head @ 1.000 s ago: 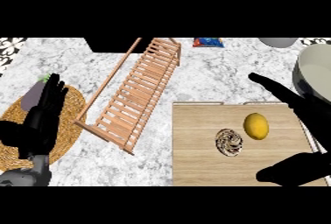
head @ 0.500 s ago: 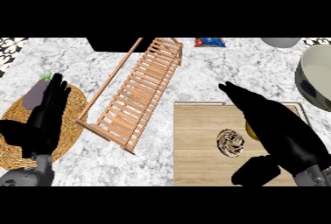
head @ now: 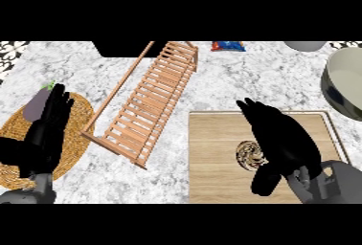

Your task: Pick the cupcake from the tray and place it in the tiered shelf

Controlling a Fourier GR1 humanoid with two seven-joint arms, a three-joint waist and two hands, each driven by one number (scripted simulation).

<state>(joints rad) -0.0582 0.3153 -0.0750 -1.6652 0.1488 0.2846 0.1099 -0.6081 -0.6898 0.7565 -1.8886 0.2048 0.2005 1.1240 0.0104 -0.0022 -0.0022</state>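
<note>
A marbled worktop is seen from above, with a wooden tray lying at its lower right. On the tray a cupcake with a swirled brown top is found, partly covered by the right robot hand, which is spread above it with fingers extended toward the upper left; the thumb is lowered just beside the cupcake, and nothing is seen to be gripped. Whether the palm touches the cupcake cannot be told. The slatted wooden tiered shelf is laid diagonally across the middle of the worktop, well apart from the tray's contents, its lower corner near the tray's left edge. At the left, a round woven mat is placed, and an eggplant rests on its upper edge. The left robot hand is held open over this mat, fingers straight and pointing up, holding nothing. A large pale bowl is cut by the right edge, just above the tray's far corner. A small blue and red packet lies at the top edge.
</note>
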